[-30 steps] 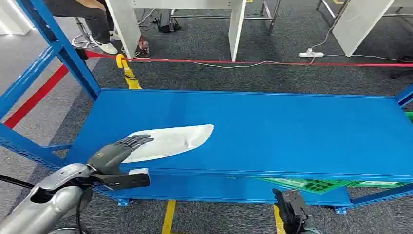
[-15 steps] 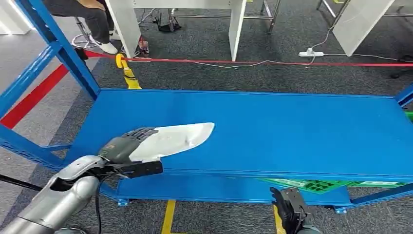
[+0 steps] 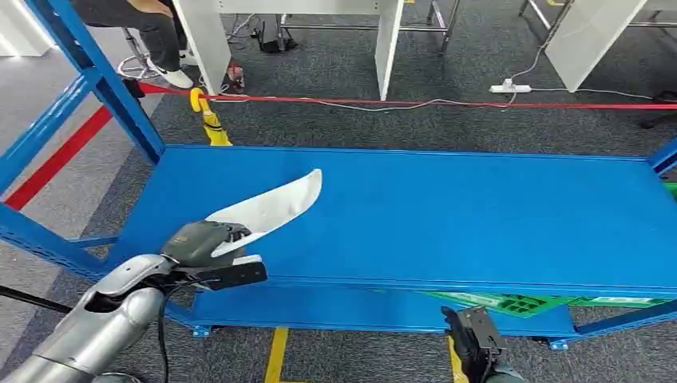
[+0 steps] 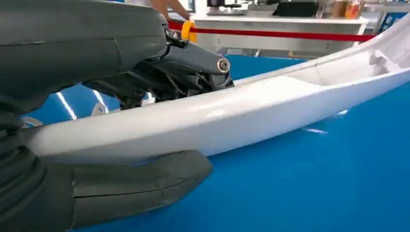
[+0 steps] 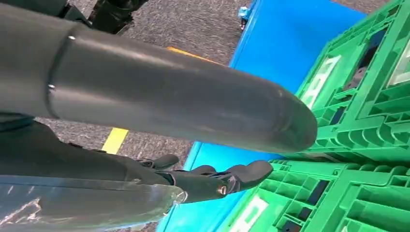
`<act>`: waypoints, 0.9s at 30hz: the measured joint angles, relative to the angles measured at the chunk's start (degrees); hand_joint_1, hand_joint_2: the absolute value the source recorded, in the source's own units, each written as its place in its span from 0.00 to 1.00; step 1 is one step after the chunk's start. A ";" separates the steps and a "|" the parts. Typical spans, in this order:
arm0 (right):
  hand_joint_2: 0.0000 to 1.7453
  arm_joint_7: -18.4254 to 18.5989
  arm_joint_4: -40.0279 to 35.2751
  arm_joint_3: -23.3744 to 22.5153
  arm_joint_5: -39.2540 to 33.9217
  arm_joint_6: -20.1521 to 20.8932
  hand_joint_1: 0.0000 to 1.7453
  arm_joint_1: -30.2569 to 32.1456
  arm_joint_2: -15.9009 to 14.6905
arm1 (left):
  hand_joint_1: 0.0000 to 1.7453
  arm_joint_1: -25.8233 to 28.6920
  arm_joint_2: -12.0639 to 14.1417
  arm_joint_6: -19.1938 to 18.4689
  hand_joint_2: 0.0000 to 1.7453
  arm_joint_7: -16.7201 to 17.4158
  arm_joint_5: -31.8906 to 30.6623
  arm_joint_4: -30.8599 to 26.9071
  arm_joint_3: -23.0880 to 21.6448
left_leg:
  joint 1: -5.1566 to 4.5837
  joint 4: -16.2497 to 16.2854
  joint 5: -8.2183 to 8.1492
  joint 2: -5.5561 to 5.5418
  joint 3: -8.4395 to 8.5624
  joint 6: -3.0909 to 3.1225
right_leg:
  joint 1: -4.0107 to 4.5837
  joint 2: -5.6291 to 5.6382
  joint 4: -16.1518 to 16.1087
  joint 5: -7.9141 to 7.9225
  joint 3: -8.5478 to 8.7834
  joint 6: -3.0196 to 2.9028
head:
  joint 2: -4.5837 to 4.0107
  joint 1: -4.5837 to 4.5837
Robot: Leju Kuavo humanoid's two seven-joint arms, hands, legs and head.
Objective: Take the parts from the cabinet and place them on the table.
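Between the left hand's (image 3: 209,242) thumb and fingers, white part (image 3: 275,206), far end raised.

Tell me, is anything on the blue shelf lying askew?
Yes. The long white part is tilted: the left robot hand grips its near end, and its far tip rises off the blue shelf.

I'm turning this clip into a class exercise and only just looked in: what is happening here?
A humanoid robot stands at a blue shelf. Its left hand grips the near end of a long white part, thumb beneath and fingers on top, with the far end tilted up off the shelf surface. The right hand hangs low by the shelf's front edge, holding nothing, beside a green crate on the lower level.
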 joint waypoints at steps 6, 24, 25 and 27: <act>0.00 -0.13 0.00 0.22 -0.07 -0.52 0.00 -0.05 0.09 | 1.00 0.31 -0.66 2.51 1.00 -0.92 -0.63 -0.09 0.70 | 0.00 0.00 0.00 0.00 0.00 0.00 | 0.00 0.00 0.00 0.00 0.00 0.00 | 0.00 -0.02; 0.00 -2.80 0.00 0.22 -1.01 -1.44 0.00 0.23 0.07 | 1.00 7.36 -4.98 9.40 1.00 -2.38 -0.98 -10.49 3.37 | 0.00 0.00 -0.02 0.00 -0.02 0.00 | 0.00 0.00 -0.01 -0.02 -0.03 -0.01 | 0.00 0.00; 0.00 -2.82 0.00 0.22 -1.01 -1.46 0.00 0.23 0.07 | 1.00 7.57 -5.03 9.42 1.00 -2.38 -0.98 -10.84 3.37 | 0.00 0.00 -0.01 0.00 -0.02 0.00 | 0.00 0.00 -0.01 -0.02 -0.04 -0.01 | 0.00 0.00; 0.00 -3.25 0.00 0.22 -1.00 -1.68 0.00 0.27 0.07 | 1.00 8.26 -5.27 9.82 1.00 -2.82 -0.98 -11.80 3.43 | 0.00 0.00 -0.01 0.00 -0.01 0.00 | 0.00 0.01 -0.01 -0.01 -0.03 -0.01 | 0.00 -0.02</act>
